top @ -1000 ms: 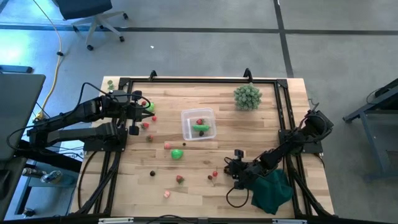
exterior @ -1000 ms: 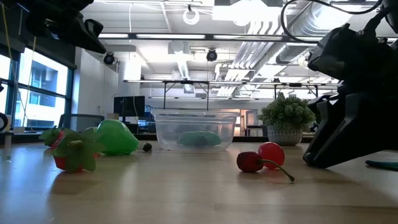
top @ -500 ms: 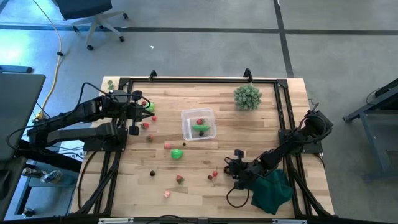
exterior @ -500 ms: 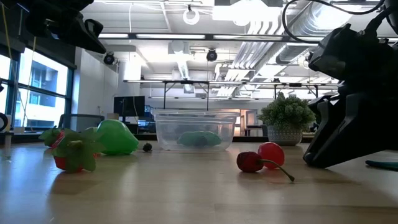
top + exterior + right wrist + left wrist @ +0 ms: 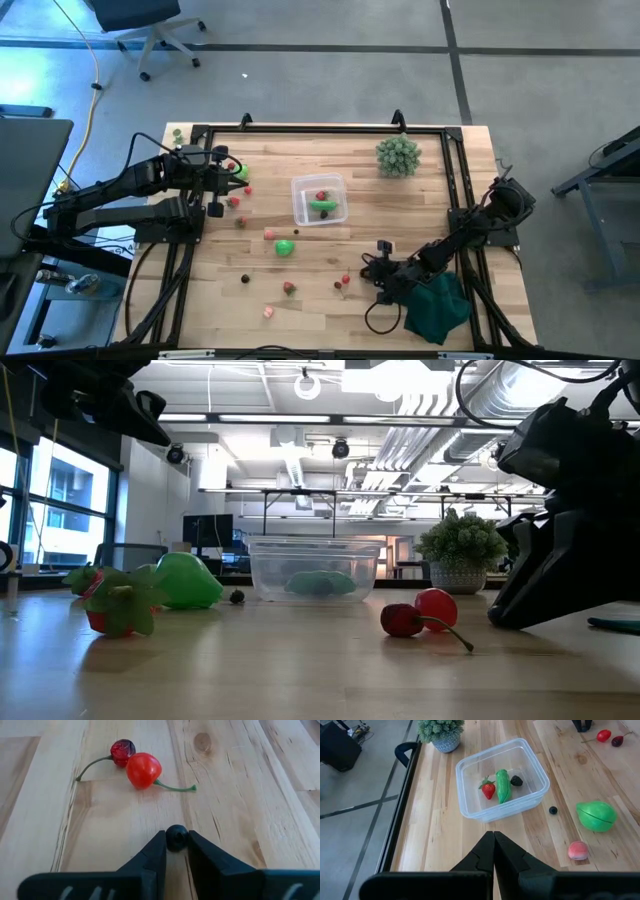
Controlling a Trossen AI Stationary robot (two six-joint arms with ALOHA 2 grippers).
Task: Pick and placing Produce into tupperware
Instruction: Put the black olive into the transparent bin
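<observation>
The clear tupperware (image 5: 320,200) (image 5: 316,568) (image 5: 502,777) stands mid-table; in it lie a strawberry (image 5: 488,789), a green elongated piece (image 5: 502,785) and a dark berry (image 5: 516,780). Loose produce lies on the wood: a green ball (image 5: 285,247) (image 5: 596,816), a pink piece (image 5: 578,850), and a red and a dark cherry (image 5: 142,768) (image 5: 420,615). My right gripper (image 5: 176,845) (image 5: 368,269) sits low at the near right, shut on a tiny dark berry (image 5: 176,837). My left gripper (image 5: 493,840) (image 5: 222,183) hovers left of the tupperware, shut and holding nothing. My right gripper pinches the tiny dark berry (image 5: 176,836) between its two fingertips (image 5: 159,845), only at their free ends. The fingers come in low, slanting from the table's right side, short of the cherries. Whether the berry rests on the wood I cannot tell.
A spiky grey-green potted bush (image 5: 398,156) (image 5: 461,558) stands at the far right. A dark green cloth (image 5: 437,305) lies at the near right corner under my right arm. More small produce (image 5: 288,288) is scattered on the near left of the wood. A black frame (image 5: 300,130) rims the table.
</observation>
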